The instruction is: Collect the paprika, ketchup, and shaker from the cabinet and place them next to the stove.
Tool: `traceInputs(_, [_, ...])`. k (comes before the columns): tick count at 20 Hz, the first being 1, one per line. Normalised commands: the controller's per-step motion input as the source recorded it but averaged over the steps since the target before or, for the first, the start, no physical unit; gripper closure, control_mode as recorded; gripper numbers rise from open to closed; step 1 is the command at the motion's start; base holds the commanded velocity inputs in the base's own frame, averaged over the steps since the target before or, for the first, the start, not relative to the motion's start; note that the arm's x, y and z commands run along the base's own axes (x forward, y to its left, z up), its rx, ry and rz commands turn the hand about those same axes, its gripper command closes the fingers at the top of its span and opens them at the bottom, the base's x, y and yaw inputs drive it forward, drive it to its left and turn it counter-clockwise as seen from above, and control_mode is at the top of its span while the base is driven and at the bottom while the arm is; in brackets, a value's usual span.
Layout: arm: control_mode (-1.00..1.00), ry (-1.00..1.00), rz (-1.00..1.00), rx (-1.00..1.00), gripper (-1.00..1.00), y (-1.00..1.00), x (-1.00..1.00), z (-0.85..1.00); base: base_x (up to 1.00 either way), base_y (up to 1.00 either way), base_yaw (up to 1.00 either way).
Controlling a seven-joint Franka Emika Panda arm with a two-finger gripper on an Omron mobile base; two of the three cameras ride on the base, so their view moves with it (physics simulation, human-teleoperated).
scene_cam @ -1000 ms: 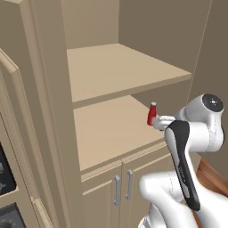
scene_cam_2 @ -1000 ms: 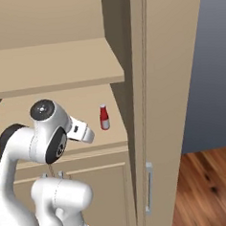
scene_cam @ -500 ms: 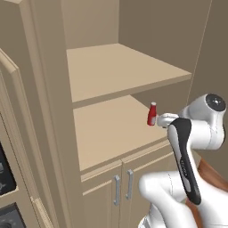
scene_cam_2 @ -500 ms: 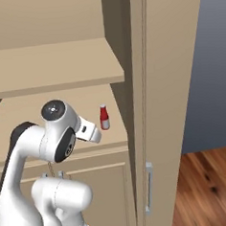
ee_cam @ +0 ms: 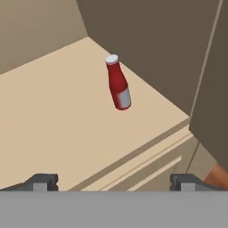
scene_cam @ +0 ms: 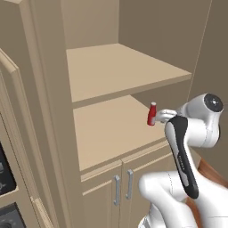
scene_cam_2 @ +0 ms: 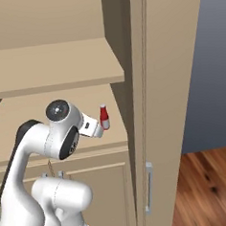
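The ketchup (scene_cam: 152, 114) (scene_cam_2: 104, 117) is a slim red bottle with a pale cap. It stands upright near the right front corner of the cabinet's lower open shelf (scene_cam: 111, 131). In the hand view the ketchup (ee_cam: 118, 89) is ahead of my gripper (ee_cam: 114, 181) and well clear of it. The gripper is open, its two fingertips (ee_cam: 42, 181) far apart with nothing between them. From the base views my white hand (scene_cam_2: 93, 128) hangs just in front of the shelf edge, close to the bottle. The paprika, the shaker and the stove are out of view.
An upper shelf (scene_cam: 120, 67) overhangs the lower one. The cabinet's right side wall (scene_cam_2: 141, 84) rises close beside the bottle. Two small doors with bar handles (scene_cam: 116, 190) sit below the shelf. A dark appliance panel (scene_cam: 4, 173) is at the far left, wood floor (scene_cam_2: 207, 184) at the right.
My arm has swung a little to the right and the hand has come closer to the ketchup. The bottle has not moved and the jaws stay open.
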Motion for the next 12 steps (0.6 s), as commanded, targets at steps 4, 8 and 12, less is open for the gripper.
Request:
traceInputs(4, [-1.00,-0.11,0.02,0.00,-1.00,-0.07,0.16,0.05,0.00,0.00,0.00])
traceInputs(8, [-1.00,-0.08,0.01,0.00,-1.00,0.00,0.14,0.10,0.00,0.00,0.00])
traceInputs(12, [-1.00,-0.09,0.01,0.00,-1.00,0.00,0.07,0.05,0.00,0.00,0.00])
